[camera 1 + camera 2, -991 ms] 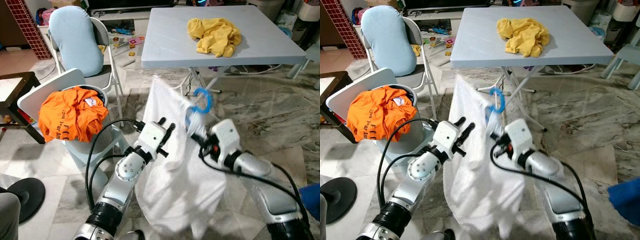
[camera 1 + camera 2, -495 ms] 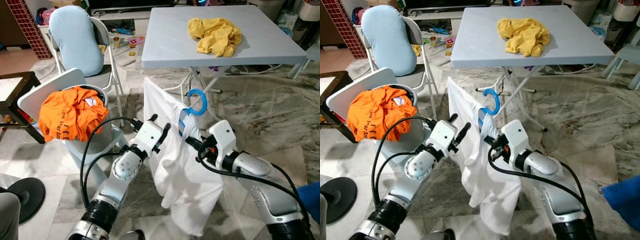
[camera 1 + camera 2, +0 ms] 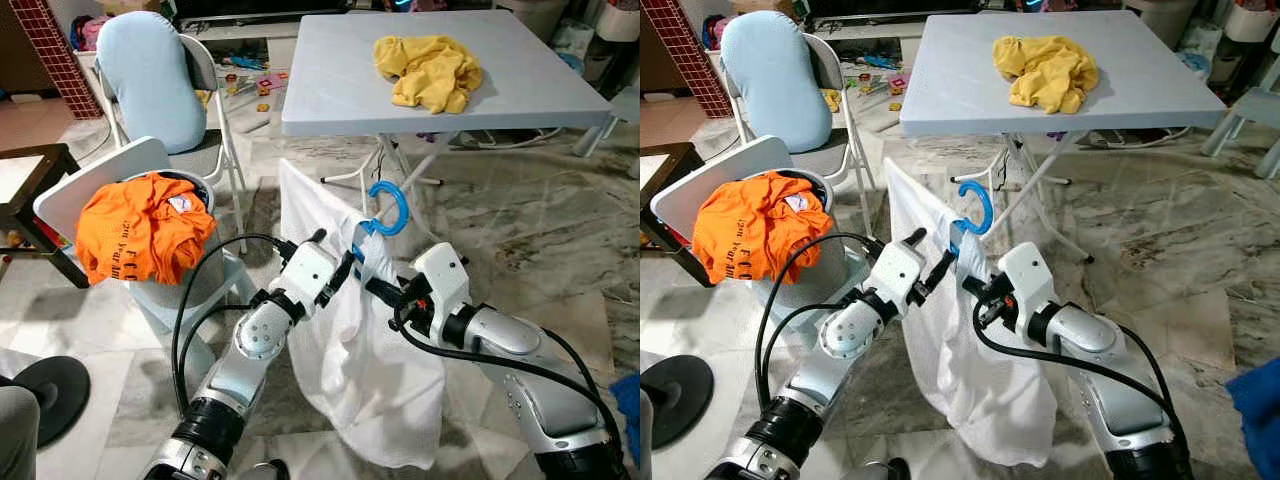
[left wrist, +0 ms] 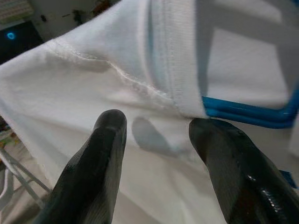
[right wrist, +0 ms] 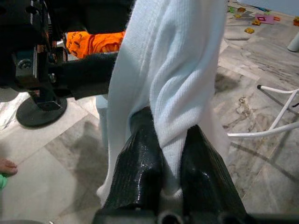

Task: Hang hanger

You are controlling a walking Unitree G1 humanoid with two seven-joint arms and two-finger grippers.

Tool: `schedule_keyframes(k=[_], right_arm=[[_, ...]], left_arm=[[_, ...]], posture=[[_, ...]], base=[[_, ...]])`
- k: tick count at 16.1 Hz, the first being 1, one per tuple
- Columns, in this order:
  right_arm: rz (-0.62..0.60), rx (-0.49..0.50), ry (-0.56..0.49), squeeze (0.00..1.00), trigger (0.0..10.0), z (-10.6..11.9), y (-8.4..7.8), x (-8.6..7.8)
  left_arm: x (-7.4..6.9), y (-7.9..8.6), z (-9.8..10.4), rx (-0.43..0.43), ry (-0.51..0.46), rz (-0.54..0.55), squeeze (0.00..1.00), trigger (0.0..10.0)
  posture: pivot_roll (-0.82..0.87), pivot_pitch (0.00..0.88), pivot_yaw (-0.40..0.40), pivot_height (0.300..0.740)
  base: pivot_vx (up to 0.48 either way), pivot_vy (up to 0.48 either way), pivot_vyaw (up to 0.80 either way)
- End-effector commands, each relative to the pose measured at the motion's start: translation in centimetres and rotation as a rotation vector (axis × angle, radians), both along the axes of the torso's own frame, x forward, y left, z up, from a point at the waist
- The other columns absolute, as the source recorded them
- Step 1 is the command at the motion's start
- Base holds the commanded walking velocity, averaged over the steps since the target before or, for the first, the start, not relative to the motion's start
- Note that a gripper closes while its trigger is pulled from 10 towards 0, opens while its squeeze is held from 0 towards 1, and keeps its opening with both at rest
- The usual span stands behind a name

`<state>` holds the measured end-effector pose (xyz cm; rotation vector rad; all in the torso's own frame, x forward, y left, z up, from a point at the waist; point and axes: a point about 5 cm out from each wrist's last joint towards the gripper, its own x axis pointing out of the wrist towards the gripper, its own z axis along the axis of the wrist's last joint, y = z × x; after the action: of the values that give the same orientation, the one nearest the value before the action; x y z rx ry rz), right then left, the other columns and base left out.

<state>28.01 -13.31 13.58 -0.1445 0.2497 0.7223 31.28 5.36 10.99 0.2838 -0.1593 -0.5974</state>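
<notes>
Right gripper [image 5: 170, 154] fingers pinching white shirt [image 3: 385, 370]; left gripper [image 4: 161, 135] fingers apart, seemingly touching cloth.

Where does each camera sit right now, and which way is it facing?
Left eye, head: looks down at white shirt on blue hanger, both arms, table.
Right eye, head: same scene, slightly shifted.
Left wrist: looks along left gripper, fingers apart at the shirt's collar.
Right wrist: looks along right gripper, fingers pinching shirt fabric.
Shared: both wrist views show the shirt; the blue hanger shows in both eye views.
</notes>
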Motion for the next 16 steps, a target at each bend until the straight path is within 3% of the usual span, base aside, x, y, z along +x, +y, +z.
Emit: schedule_keyframes(k=[1, 6, 10, 11, 12, 16], right_arm=[[0.065, 0.033, -0.038, 0.0, 10.0, 1.1, 1.1, -0.3], [0.079, 0.036, -0.03, 0.0, 10.0, 1.0, 1.3, -0.5], [0.094, 0.036, -0.031, 0.0, 10.0, 1.2, 1.3, -0.8], [0.099, 0.039, -0.029, 0.0, 10.0, 1.3, 1.3, -0.8], [0.105, 0.04, -0.027, 0.0, 10.0, 1.3, 1.3, -1.0], [0.138, 0.021, 0.002, 0.0, 10.0, 0.6, 1.4, -2.0]], left_arm=[[-0.4, -0.5, -0.4, 0.011, 0.03, -0.043, 0.0, 10.0], [-1.3, -0.6, -1.8, 0.067, 0.078, -0.101, 0.0, 10.0], [0.8, 1.4, -1.6, 0.113, 0.069, 0.055, 0.0, 10.0], [1.2, 2.0, -1.5, 0.11, 0.069, 0.087, 0.0, 9.1], [1.5, 2.4, -1.7, 0.093, 0.089, 0.107, 0.0, 0.0], [2.8, 3.3, -1.0, 0.084, 0.067, 0.169, 0.0, 0.0]], posture=[[-0.08, 0.065, 0.052, 0.74], [-0.09, 0.065, 0.056, 0.74], [-0.09, 0.065, 0.055, 0.74], [-0.09, 0.065, 0.055, 0.74], [-0.1, 0.067, 0.057, 0.74], [-0.11, 0.066, 0.061, 0.74]], base=[[0.0, 0.0, 0.0], [0.0, 0.0, 0.0], [0.0, 0.0, 0.0], [0.0, 0.0, 0.0], [0.0, 0.0, 0.0], [0.0, 0.0, 0.0]])
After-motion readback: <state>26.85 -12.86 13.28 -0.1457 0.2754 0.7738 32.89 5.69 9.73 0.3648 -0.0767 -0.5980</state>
